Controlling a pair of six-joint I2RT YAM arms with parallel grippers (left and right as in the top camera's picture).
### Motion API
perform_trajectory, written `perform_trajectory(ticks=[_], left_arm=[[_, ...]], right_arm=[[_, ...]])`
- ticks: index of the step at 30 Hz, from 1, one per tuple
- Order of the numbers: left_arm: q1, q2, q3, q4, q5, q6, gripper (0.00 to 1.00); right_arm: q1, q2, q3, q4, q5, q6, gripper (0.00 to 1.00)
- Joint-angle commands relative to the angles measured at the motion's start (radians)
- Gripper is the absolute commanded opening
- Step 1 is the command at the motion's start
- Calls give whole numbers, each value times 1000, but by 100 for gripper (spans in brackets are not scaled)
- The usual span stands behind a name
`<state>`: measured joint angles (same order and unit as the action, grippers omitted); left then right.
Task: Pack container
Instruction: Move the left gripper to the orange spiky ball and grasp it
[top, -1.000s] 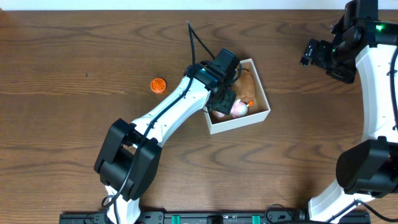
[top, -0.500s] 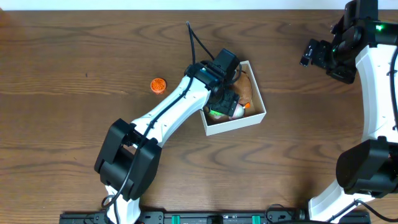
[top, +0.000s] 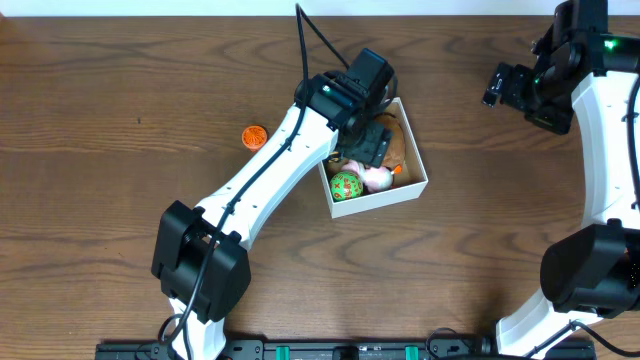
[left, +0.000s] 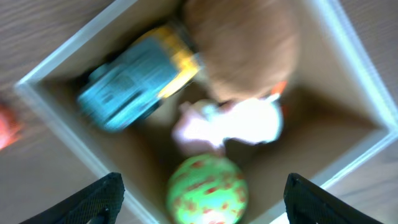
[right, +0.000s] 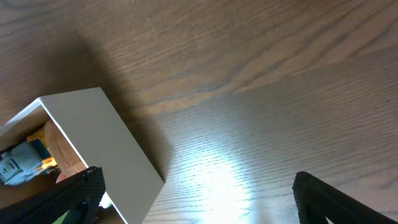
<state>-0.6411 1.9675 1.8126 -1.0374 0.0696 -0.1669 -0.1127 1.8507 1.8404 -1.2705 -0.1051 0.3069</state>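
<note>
The container (top: 418, 188) is a white-walled square box with a tan inside at mid-table. It holds a green ball with red spots (top: 346, 185), a pink-white toy (top: 377, 178), a brown plush (top: 398, 140) and, in the left wrist view, a blue and yellow toy (left: 134, 76). My left gripper (top: 372, 140) hovers over the box, open and empty; in the left wrist view (left: 202, 199) the green ball (left: 207, 190) lies below between the fingertips. My right gripper (top: 497, 85) is open and empty at the far right; in the right wrist view (right: 198, 193) the container (right: 99, 143) is at lower left.
A small orange disc (top: 254, 136) lies on the wooden table left of the container. A black cable (top: 318, 55) runs from the left arm toward the table's far edge.
The left gripper has let go of the green ball, which now lies in the box's near-left corner. The gripper has risen. The right arm has not moved.
</note>
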Motion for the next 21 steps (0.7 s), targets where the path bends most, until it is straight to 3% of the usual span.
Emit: perform_trajectory(ticks=[1,5,9,10,16,21], left_arm=[[32,-9,17,-40,-153,14,83],[104,-12,17,-77,-101,-30,81],[165,-15,17,-136,-74,-29,51],[187,-15,17,-150,-90,-30,49],[332,-13,15,-146,-100,-38,50],[433,-5,-8,-68,-57,-34,75]], right_arm=[[9,8,-4,0,-3,14,99],[9,8,-4,3,-3,14,99],[9,8,-4,3,-3,14,99],[9,8,-4,3,-3,14,99],[9,8,-4,2,-3,14,99],[9,8,-4,4,-3,14,99]])
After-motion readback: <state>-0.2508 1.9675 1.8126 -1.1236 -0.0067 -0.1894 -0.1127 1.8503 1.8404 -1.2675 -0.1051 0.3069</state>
